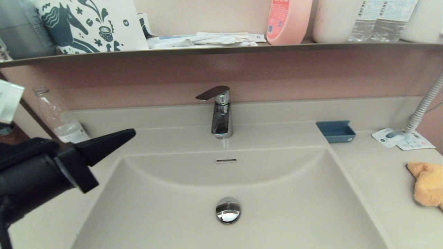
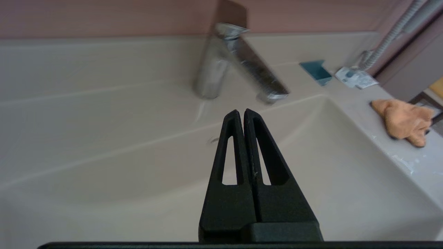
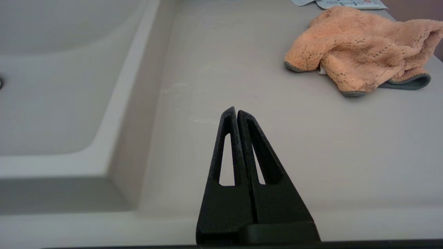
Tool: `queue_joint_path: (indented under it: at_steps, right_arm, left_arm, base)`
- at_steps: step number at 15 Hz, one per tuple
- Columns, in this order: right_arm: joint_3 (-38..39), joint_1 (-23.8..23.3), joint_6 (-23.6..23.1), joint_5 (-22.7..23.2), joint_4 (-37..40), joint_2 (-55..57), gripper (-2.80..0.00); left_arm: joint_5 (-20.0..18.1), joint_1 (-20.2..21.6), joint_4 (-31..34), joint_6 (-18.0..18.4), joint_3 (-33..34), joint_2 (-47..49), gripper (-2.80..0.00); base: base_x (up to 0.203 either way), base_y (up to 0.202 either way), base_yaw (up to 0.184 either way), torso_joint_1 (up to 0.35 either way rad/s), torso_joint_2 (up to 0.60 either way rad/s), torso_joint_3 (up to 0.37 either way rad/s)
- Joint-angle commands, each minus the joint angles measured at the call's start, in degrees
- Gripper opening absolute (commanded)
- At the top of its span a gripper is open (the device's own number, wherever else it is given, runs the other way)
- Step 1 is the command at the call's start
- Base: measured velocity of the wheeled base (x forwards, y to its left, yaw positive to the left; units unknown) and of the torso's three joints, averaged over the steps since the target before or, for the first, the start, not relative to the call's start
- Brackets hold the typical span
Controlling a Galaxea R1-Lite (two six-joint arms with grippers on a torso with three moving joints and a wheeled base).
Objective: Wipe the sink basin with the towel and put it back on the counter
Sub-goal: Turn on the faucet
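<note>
The beige sink basin (image 1: pixel 283 193) fills the middle of the head view, with its chrome drain plug (image 1: pixel 228 210) and slot overflow hole (image 1: pixel 226 160). The orange towel (image 1: pixel 427 185) lies crumpled on the counter (image 1: pixel 377 180) at the right edge, and also shows as towel (image 3: pixel 363 52) and towel (image 2: pixel 403 119). My left gripper (image 1: pixel 129 133) hovers shut and empty over the basin's left rim, pointing toward the faucet; the left wrist view shows that gripper (image 2: pixel 241 111). My right gripper (image 3: pixel 236 111) is shut and empty above the counter (image 3: pixel 242 86), well short of the towel.
A chrome faucet (image 1: pixel 221 114) stands behind the basin. A blue soap dish (image 1: pixel 335 131), white leaflets (image 1: pixel 403 139) and a ribbed hose (image 1: pixel 425 103) are at the back right. A clear bottle (image 1: pixel 59 117) stands back left. A dark shelf (image 1: pixel 221 48) carries bottles and papers.
</note>
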Motion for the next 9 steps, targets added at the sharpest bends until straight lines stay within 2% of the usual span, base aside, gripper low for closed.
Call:
queue_joint_path:
  at_steps: [1,4,7,9]
  right_arm:
    - [0.0,0.0,0.0,0.0,0.0,0.0,-2.80]
    - [0.0,0.0,0.0,0.0,0.0,0.0,-2.80]
    - [0.0,0.0,0.0,0.0,0.0,0.0,-2.80]
    - [0.0,0.0,0.0,0.0,0.0,0.0,-2.80]
  left_arm:
    - [1.7,-3.8,-3.9,-0.3,-1.2,8.3,-2.80]
    - [3.0,-4.4,-13.8,0.6,-2.9,19.3,-2.80]
    - [3.9,-2.4,-23.9,7.6,-5.4,28.9,-2.80]
    - [5.3,-1.0,-28.3,10.3,-8.5,32.0,-2.80]
  base:
    - [0.000,0.000,0.000,0.000,0.00,0.000]
    - [0.000,0.000,0.000,0.000,0.00,0.000]
    - [0.000,0.000,0.000,0.000,0.00,0.000]
    - [0.000,0.000,0.000,0.000,0.00,0.000]
